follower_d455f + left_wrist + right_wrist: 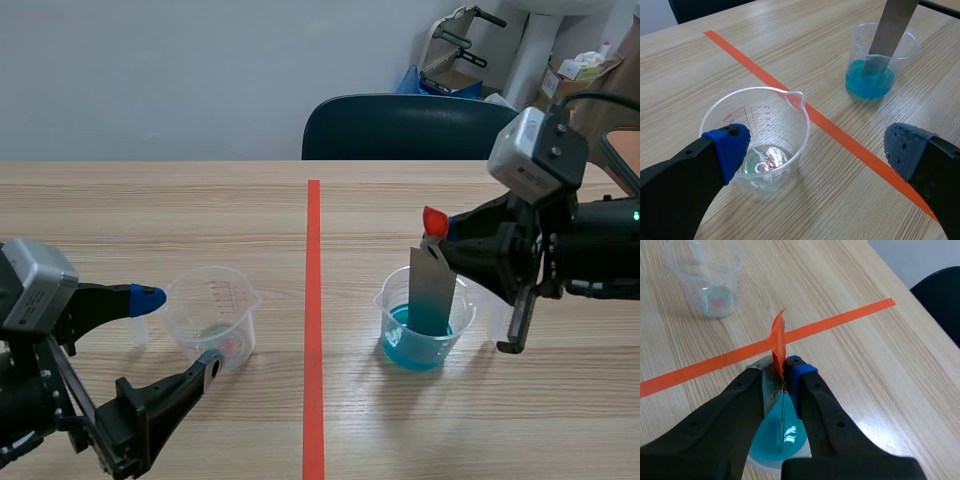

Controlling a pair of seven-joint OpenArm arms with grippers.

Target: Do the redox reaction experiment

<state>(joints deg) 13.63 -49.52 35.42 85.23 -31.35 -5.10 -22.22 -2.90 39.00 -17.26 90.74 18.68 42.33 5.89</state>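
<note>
A grey metal strip (432,290) with a red tape tab (434,219) on top stands with its lower end dipped in blue liquid inside a clear beaker (424,330). My right gripper (784,382) is shut on the strip's upper end, directly above that beaker (777,437). A second clear measuring beaker (212,316) left of the orange line holds a little clear liquid and small coppery bits (769,159). My left gripper (815,150) is open, one blue pad against that beaker's (757,135) wall. The strip (890,35) and blue beaker (879,60) lie ahead of it.
An orange tape line (313,320) runs down the middle of the wooden table (150,210). A dark chair (410,126) stands behind the far edge, with boxes and gear beyond it at the back right.
</note>
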